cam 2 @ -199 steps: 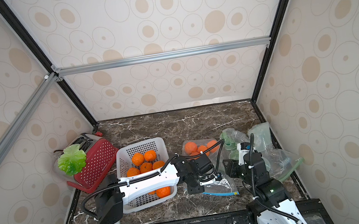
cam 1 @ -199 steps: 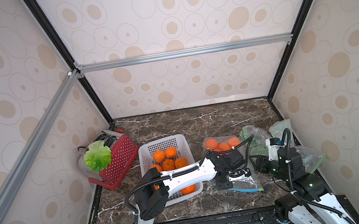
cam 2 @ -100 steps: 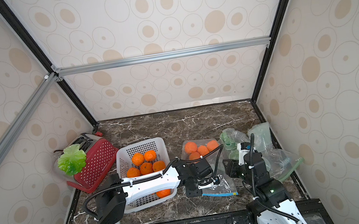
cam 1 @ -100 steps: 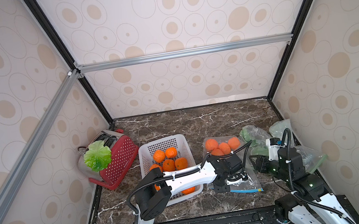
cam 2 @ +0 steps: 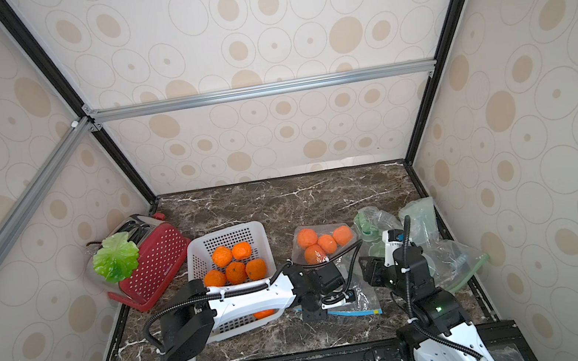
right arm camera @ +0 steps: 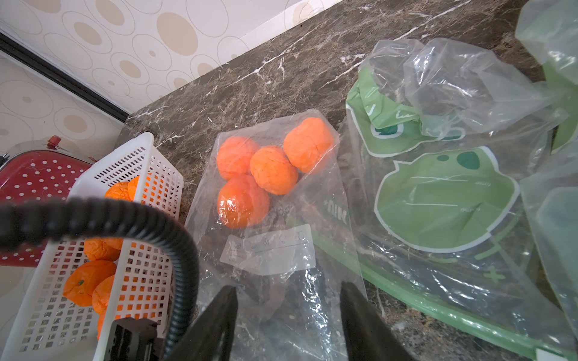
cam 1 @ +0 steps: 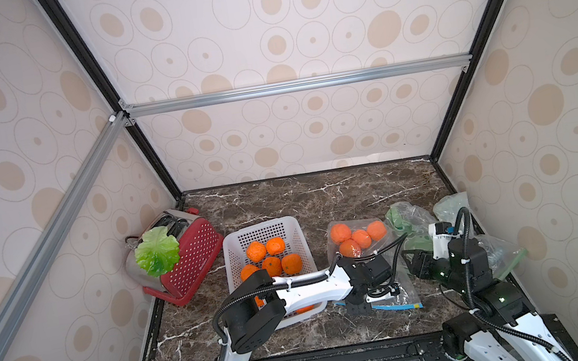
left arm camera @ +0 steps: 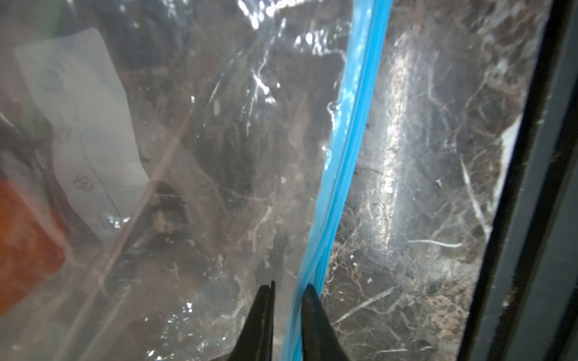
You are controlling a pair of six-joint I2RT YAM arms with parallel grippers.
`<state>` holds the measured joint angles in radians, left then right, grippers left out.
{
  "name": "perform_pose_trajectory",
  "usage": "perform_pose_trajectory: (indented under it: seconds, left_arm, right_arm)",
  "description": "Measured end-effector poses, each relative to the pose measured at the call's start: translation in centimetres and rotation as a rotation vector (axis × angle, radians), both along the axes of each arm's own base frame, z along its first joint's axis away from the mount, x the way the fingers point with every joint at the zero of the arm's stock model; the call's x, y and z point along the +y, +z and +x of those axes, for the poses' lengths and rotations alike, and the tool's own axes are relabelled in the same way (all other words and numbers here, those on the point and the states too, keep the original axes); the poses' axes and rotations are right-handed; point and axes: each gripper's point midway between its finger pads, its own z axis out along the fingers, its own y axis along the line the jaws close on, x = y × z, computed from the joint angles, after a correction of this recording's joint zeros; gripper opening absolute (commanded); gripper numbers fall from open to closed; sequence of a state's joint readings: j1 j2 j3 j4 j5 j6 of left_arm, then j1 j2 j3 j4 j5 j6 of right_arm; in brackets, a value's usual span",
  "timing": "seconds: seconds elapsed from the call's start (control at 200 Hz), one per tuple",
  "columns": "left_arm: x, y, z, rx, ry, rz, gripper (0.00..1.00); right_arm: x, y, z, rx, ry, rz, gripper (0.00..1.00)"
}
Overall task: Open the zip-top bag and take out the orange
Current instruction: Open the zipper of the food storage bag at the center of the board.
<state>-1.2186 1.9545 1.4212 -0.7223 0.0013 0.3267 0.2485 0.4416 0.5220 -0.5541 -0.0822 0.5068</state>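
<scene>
Beside the white basket, left fingers pinch the zip-top bag; right fingers open by green bags.

Soft, even light fills both top views, the dark marble table dim against pale walls that a wide lens stretches toward the frame edges. In the left wrist view white glare streaks the clear zip-top bag and the table beside it, while an orange inside the bag blurs; the right wrist view is bright and sharp.
</scene>
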Motion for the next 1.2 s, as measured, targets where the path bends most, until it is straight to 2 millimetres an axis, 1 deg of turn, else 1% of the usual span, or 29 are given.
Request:
perform_pose_trajectory:
  seconds: [0.055,0.265,0.345,0.441,0.546,0.621,0.686,0.786,0.881,0.951,1.006,1.046,1.092,1.152,1.202]
  left_arm:
    - [-0.1,0.1,0.2,-0.012,-0.003,-0.002,0.0]
    - [-0.4,0.2,0.9,-0.046,0.016,-0.015,0.0]
    - [-0.5,0.3,1.2,-0.057,0.038,-0.021,0.0]
    - [-1.0,0.5,2.1,-0.057,0.086,-0.067,0.0]
    - [-1.3,1.2,2.8,-0.035,0.138,-0.149,0.0]
    - [-1.2,2.4,3.4,-0.026,0.181,-0.213,0.0]
    - [-1.4,4.1,4.2,-0.02,0.221,-0.284,0.0]
    - [-1.8,7.8,6.3,-0.035,0.313,-0.428,0.0]
    - [-1.5,11.4,8.7,-0.048,0.411,-0.559,0.0]
    - [-1.2,13.4,10.0,-0.063,0.459,-0.622,0.0]
    - [-1.4,14.6,10.6,-0.065,0.48,-0.661,0.0]
    - [-1.7,15.2,10.6,-0.058,0.484,-0.685,0.0]
    - [-2.1,15.8,10.5,-0.048,0.483,-0.707,0.0]
    - [-2.7,16.3,10.2,-0.025,0.474,-0.73,0.0]
    - [-2.9,16.4,9.8,-0.003,0.47,-0.74,0.0]
  right_arm:
    - [0.0,0.0,0.0,0.0,0.0,0.0,0.56]
    - [0.0,0.0,0.0,-0.001,-0.001,-0.001,0.56]
    - [-0.1,0.3,-0.1,-0.016,-0.003,-0.003,0.56]
    - [-0.3,1.4,-0.4,-0.07,-0.001,-0.004,0.56]
    - [-0.6,3.7,-1.1,-0.176,0.006,0.0,0.56]
    - [-0.7,5.9,-1.9,-0.268,0.017,0.004,0.56]
    - [-0.7,7.8,-2.7,-0.338,0.029,0.008,0.56]
    - [-0.5,10.0,-3.7,-0.412,0.064,0.014,0.55]
    - [0.6,11.2,-4.5,-0.445,0.137,0.029,0.53]
    - [1.9,11.2,-5.0,-0.433,0.213,0.053,0.52]
    - [3.1,10.7,-4.9,-0.394,0.277,0.089,0.45]
    - [4.0,10.3,-4.6,-0.361,0.317,0.122,0.43]
    - [5.2,9.3,-3.9,-0.311,0.359,0.165,0.42]
    - [6.1,7.7,-3.1,-0.241,0.385,0.206,0.42]
    - [6.5,6.3,-2.5,-0.186,0.387,0.233,0.47]
